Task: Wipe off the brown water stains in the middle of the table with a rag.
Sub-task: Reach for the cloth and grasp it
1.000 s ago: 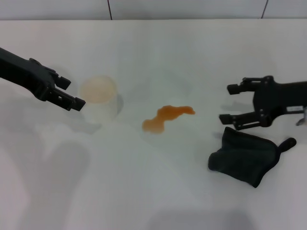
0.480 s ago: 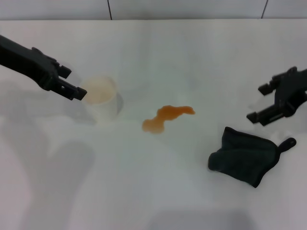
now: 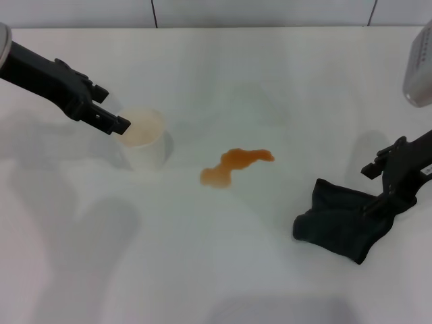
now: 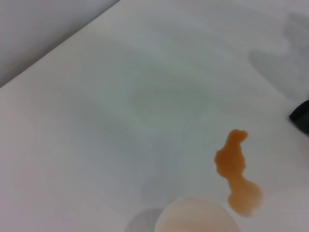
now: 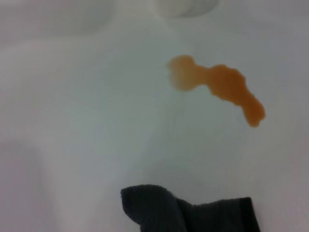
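The brown water stains (image 3: 234,164) lie as a wavy orange puddle mid-table (image 3: 223,270), and show in the left wrist view (image 4: 236,171) and the right wrist view (image 5: 217,87) too. The rag (image 3: 341,223), dark and crumpled, lies at the right, its edge visible from the right wrist (image 5: 188,210). My right gripper (image 3: 379,185) is open at the rag's right side, its lower finger overlapping the cloth and covering the rag's corner. My left gripper (image 3: 115,108) hangs open at the left, by the rim of a cup.
A pale paper cup (image 3: 144,138) stands left of the stain, partly seen from the left wrist (image 4: 195,215). The table's far edge meets a tiled wall (image 3: 256,10). A grey part of the right arm (image 3: 420,67) shows at the upper right.
My right gripper swung right, then came down onto the rag's right side, covering its loop. My left gripper drifted up and right, toward the cup's rim. Rag, stain and cup stayed put.
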Robot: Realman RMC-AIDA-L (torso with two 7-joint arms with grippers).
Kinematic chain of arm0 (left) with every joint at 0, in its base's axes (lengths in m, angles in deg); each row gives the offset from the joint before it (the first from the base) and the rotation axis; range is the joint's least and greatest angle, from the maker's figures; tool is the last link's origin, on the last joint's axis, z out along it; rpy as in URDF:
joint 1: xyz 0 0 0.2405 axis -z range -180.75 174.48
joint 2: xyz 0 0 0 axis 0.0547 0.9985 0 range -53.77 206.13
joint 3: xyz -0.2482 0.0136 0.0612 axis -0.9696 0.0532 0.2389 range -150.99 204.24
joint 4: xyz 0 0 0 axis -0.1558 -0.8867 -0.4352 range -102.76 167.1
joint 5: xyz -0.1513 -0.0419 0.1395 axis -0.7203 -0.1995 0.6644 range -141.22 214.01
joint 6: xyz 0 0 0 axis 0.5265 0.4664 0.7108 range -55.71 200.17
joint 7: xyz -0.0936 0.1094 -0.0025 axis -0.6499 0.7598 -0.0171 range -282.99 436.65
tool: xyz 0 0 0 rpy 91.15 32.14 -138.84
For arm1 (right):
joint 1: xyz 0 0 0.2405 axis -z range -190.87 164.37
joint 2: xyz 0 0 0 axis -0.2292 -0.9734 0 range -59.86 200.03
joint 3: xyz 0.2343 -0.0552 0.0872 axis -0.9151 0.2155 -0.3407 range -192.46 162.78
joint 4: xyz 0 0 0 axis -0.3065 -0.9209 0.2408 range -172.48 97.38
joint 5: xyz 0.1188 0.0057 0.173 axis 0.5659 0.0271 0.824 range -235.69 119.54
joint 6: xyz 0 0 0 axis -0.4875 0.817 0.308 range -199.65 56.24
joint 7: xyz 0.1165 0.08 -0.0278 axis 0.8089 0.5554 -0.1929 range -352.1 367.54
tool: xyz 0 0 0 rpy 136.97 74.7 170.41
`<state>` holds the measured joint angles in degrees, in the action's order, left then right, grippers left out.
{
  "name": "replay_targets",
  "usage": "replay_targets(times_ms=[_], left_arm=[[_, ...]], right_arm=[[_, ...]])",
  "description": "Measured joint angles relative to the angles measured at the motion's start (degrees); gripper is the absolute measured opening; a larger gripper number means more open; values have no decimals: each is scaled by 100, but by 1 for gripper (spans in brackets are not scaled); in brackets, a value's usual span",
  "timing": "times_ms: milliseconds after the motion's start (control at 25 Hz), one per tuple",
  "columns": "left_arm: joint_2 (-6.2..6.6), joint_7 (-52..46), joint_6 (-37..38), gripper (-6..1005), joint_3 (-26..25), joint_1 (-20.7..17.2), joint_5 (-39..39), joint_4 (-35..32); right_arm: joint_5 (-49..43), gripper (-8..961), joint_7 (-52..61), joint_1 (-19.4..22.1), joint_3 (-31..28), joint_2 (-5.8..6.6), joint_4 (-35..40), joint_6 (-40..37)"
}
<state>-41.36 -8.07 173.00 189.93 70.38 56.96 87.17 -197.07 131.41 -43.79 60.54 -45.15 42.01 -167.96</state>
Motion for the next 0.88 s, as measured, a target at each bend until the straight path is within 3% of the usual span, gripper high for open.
replay_targets(times_ms=[480, 880], left_arm=[[-48, 0, -95, 861, 0, 52, 1, -3], [-74, 0, -152, 861, 0, 86, 9, -7]], right_arm=[[-5, 856, -17, 13, 915, -8, -371, 535], [-9, 856, -16, 55, 1011, -15, -465, 719]])
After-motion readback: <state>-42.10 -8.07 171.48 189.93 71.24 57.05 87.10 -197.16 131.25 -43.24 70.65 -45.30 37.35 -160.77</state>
